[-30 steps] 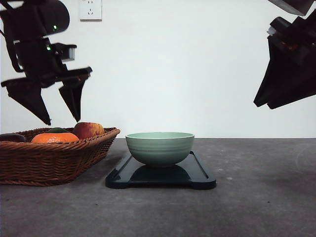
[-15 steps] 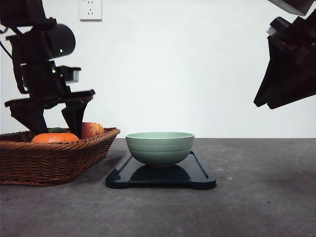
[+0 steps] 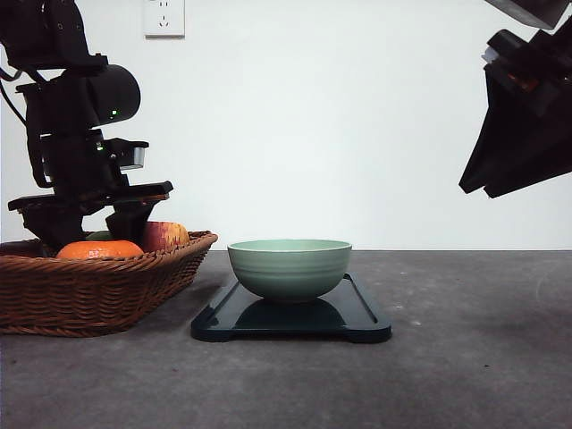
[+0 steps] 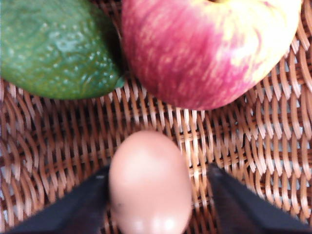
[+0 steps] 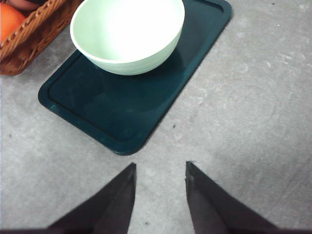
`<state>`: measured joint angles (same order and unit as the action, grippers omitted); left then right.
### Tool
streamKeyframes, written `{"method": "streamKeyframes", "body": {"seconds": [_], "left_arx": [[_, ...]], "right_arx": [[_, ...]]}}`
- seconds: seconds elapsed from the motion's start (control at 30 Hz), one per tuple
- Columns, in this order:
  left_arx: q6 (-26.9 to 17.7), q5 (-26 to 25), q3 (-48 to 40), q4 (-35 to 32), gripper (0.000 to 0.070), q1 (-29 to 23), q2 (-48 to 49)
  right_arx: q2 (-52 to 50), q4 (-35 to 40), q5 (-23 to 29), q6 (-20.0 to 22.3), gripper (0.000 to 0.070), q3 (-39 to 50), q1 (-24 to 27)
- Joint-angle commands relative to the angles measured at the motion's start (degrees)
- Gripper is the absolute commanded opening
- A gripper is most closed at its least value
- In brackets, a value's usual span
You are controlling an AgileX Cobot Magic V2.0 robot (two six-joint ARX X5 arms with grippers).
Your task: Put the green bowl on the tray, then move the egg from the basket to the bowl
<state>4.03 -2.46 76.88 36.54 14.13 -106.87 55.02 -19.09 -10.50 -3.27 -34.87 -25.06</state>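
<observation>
Wicker basket (image 4: 273,146), egg (image 4: 150,183) between open left claw (image 4: 156,204) fingers

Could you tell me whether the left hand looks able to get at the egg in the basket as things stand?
Probably yes. In the left wrist view the egg lies on the basket weave between the open fingers of the left hand, with the apple and avocado lying beyond it.

green bowl (image 3: 289,267) pale sage, ridged | tray (image 3: 362,315) blue-black | basket (image 3: 98,286) brown weave | egg (image 4: 150,183) pinkish-tan

Bare lab bench: grey tabletop (image 3: 465,357), blank white wall (image 3: 357,134), wall socket (image 3: 164,17).
</observation>
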Motion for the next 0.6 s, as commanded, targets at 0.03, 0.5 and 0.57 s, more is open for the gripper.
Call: {"method": "streamKeyframes", "body": {"seconds": [0.03,0.5,0.57], "left_arx": [[0.09,0.20,1.44,0.03,0.0300,0.13,-1.07],[0.04,0.20,2.66,2.48,0.0183,0.08,-0.96],[0.04,0.20,3.10,3.36,0.0183,-0.08,-0.48]], "right_arx": [[0.31,0.17,0.04,-0.63,0.0198,-0.15,-0.24],[0.29,0.17,0.04,-1.09,0.0198,-0.15,-0.24],[0.31,0.17,0.04,-1.07,0.0198,-0.15,-0.24]]}}
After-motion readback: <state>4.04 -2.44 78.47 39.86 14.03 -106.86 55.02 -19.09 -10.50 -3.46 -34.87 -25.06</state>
